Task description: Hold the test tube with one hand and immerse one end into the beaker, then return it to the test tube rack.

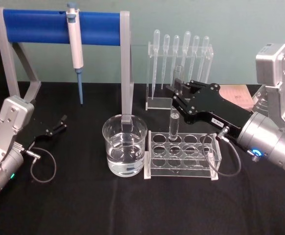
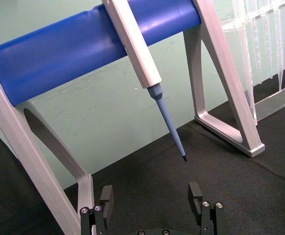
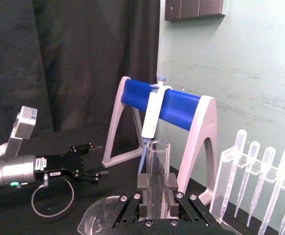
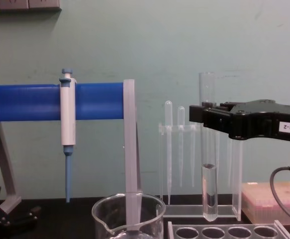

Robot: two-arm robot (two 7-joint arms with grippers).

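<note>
Right gripper point(image 1: 177, 91) reaches in from the right, fingers clenched on the tube point(image 1: 174, 125) near its upper part. Tube is upright, open rim above the fingers. In the chest view its rounded bottom hangs just above the top of the rack point(image 1: 216, 157), over the back row; cannot tell whether it touches. A little clear liquid sits in the tube's lower end.

Beaker point(image 1: 111, 147) stands just left of the rack on the black table point(image 1: 132, 210), partly filled with clear liquid, apart from the tube.

Left gripper point(image 1: 60, 124) is parked low at the table's left, fingers spread, grasping nothing. Pipettor point(image 1: 75, 44) hangs on the blue stand point(image 1: 34, 25) behind.
</note>
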